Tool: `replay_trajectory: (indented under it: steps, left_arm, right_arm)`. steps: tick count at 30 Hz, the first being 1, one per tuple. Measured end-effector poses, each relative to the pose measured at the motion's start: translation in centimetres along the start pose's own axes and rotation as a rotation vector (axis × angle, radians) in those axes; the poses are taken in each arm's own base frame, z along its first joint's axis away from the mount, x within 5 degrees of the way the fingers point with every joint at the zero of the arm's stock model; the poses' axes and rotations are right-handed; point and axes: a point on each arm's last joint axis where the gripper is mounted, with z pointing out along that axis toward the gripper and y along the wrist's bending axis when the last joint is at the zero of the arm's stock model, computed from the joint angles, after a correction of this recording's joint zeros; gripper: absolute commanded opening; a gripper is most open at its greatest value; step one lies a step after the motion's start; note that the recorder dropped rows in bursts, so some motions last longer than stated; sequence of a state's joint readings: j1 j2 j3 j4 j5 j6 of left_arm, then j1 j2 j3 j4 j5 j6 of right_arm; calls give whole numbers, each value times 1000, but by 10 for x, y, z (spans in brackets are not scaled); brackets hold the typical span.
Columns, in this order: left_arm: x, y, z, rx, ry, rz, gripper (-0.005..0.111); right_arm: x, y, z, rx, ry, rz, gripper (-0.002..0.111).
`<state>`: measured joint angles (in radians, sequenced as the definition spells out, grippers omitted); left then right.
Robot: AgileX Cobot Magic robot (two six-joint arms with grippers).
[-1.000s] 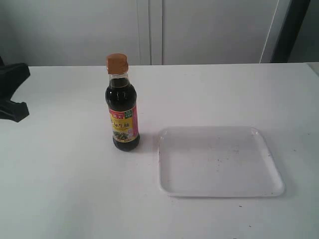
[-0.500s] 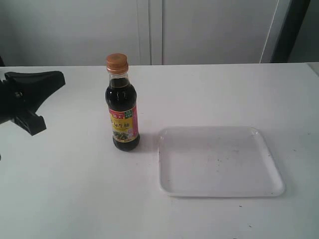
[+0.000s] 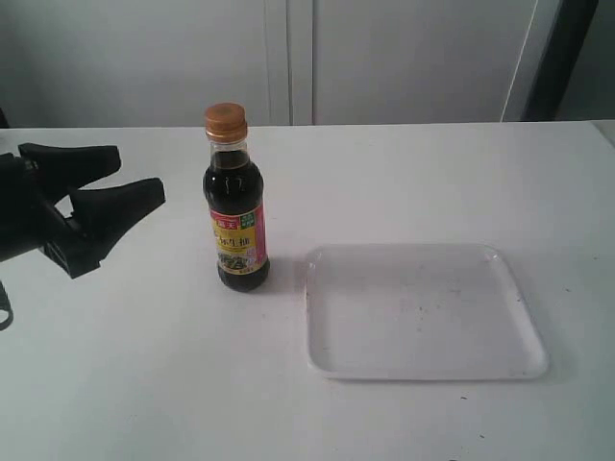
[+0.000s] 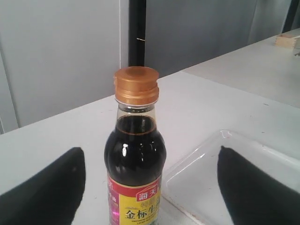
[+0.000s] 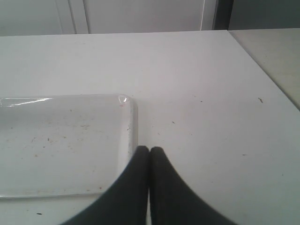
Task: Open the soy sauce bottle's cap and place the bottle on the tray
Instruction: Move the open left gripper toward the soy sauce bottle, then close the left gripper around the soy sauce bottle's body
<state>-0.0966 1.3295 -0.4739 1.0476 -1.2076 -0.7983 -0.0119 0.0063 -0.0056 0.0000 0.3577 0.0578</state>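
Observation:
The soy sauce bottle [image 3: 236,226] stands upright on the white table, dark liquid inside, yellow and pink label. Its orange cap [image 3: 225,121] is closed on the neck. The white tray [image 3: 421,310] lies flat to the bottle's right, with nothing on it. My left gripper [image 3: 139,170] is open, left of the bottle and apart from it. In the left wrist view the bottle [image 4: 136,159] and cap [image 4: 136,85] stand centred between the two black fingers [image 4: 47,192]. My right gripper [image 5: 149,150] is shut with nothing in it, beside the tray's edge [image 5: 132,123]; it is out of the exterior view.
A white wall with panel seams rises behind the table [image 3: 432,182]. A dark vertical post [image 3: 557,58] stands at the back right. A neighbouring table surface [image 4: 253,70] shows beyond the table in the left wrist view.
My left gripper has come in from the left edge toward the bottle and its jaws have opened. Bottle and tray have not moved.

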Motion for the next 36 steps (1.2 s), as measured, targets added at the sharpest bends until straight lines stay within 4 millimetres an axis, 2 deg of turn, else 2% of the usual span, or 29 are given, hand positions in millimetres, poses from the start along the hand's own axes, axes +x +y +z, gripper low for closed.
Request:
replay_trajectory:
  steps: [12,23,31,36]
  left_arm:
    - [14,-3,13,36,36,80,89]
    - [14,12,28,27,31,55,89]
    - [14,7,50,88,26,91,89]
    - [15,14,62,85,19,86,89]
  right_arm:
    - [0,0,0,0,0,0,0]
    - [0,0,0,0,0,0,0]
    - [0,0,0,0,0,0,0]
    - [0,0,0,0,0,0,0]
